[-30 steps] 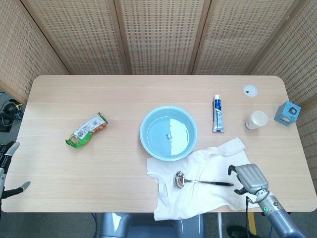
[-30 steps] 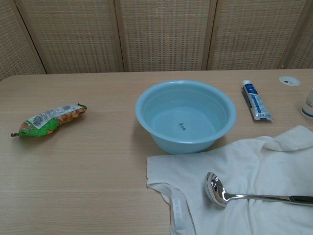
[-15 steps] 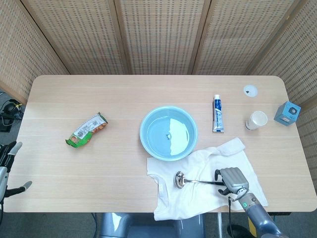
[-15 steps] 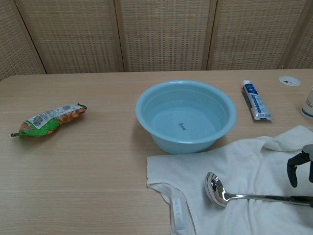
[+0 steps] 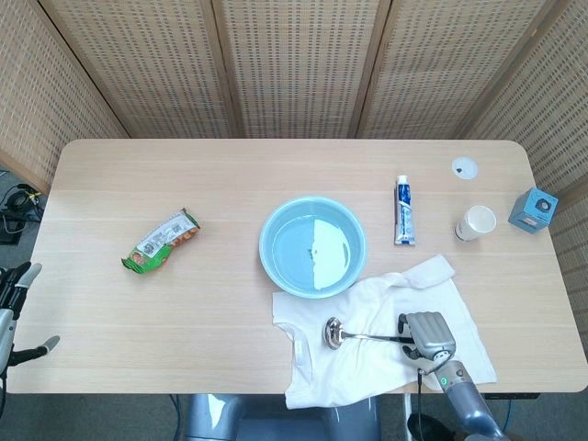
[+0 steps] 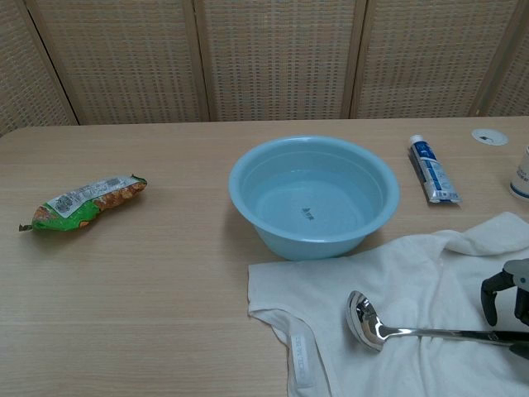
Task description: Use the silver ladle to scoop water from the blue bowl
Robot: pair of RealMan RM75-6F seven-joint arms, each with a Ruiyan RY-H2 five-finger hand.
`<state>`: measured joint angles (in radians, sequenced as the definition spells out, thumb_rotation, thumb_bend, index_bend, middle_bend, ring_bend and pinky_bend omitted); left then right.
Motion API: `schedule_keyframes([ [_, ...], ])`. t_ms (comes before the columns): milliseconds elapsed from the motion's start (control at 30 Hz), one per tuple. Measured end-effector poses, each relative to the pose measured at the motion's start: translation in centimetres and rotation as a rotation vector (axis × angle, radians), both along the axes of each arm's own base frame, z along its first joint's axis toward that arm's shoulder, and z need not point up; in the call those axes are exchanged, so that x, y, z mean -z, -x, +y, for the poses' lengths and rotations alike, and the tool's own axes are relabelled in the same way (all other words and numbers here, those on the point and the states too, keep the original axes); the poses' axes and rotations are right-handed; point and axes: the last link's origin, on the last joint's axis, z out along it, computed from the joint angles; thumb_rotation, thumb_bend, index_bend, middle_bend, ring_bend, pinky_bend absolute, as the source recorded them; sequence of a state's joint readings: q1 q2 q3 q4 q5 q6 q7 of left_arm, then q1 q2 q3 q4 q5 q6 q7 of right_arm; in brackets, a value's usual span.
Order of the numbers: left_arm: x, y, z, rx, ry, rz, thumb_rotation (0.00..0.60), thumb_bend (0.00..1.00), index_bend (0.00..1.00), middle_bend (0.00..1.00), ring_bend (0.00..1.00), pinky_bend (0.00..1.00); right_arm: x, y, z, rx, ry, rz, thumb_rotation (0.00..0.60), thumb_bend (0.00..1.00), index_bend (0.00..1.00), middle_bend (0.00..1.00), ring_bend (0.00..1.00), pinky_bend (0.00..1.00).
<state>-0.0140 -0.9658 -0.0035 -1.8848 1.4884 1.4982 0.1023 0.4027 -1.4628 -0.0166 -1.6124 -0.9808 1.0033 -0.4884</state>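
Note:
The silver ladle (image 5: 367, 337) lies on a white garment (image 5: 367, 377), cup to the left, handle pointing right. In the chest view the ladle (image 6: 372, 322) shows the same way. The blue bowl (image 5: 268, 253) with water stands just behind it, also in the chest view as the bowl (image 6: 248, 178). My right hand (image 5: 425, 336) sits over the handle's far end. At the chest view's right edge the right hand (image 6: 508, 302) arches its fingers above the handle, with a gap under the fingertip. My left hand (image 5: 14, 312) hangs at the table's left edge, fingers apart, holding nothing.
A green snack pack (image 5: 161, 242) lies left of the bowl. To the right are a toothpaste tube (image 5: 404, 209), a paper cup (image 5: 476, 221), a blue box (image 5: 534, 209) and a small white disc (image 5: 465, 167). A woven screen stands behind the table.
The right hand moved a little left over the ladle handle's end and settled lower. The ladle has not moved.

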Motion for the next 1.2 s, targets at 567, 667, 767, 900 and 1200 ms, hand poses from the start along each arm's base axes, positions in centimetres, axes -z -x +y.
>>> schedule_keyframes([
  [567,0.2,0.0,0.0,0.001,0.005,0.003,0.600,0.00,0.00,0.00,0.00,0.00,0.9,0.5,0.2,-0.052,0.032,-0.029,0.600,0.50,0.50,0.98,1.00,1.00],
  [667,0.2,0.0,0.0,0.001,0.005,0.003,0.600,0.00,0.00,0.00,0.00,0.00,1.0,0.6,0.2,-0.061,0.030,-0.024,0.600,0.50,0.51,0.98,1.00,1.00],
  [767,0.2,-0.1,0.0,0.002,0.003,0.002,0.600,0.00,0.00,0.00,0.00,0.00,1.2,0.8,0.2,-0.070,0.031,-0.016,0.600,0.50,0.51,0.98,1.00,1.00],
  [900,0.1,-0.1,0.0,0.002,0.003,0.001,0.600,0.00,0.00,0.00,0.00,0.00,1.5,1.0,0.0,-0.077,0.034,-0.004,0.600,0.50,0.51,0.98,1.00,1.00],
  [1200,0.1,-0.1,0.0,0.002,0.004,0.000,0.600,0.00,0.00,0.00,0.00,0.00,1.6,1.3,0.0,-0.069,0.030,0.004,0.600,0.64,0.58,0.98,1.00,1.00],
])
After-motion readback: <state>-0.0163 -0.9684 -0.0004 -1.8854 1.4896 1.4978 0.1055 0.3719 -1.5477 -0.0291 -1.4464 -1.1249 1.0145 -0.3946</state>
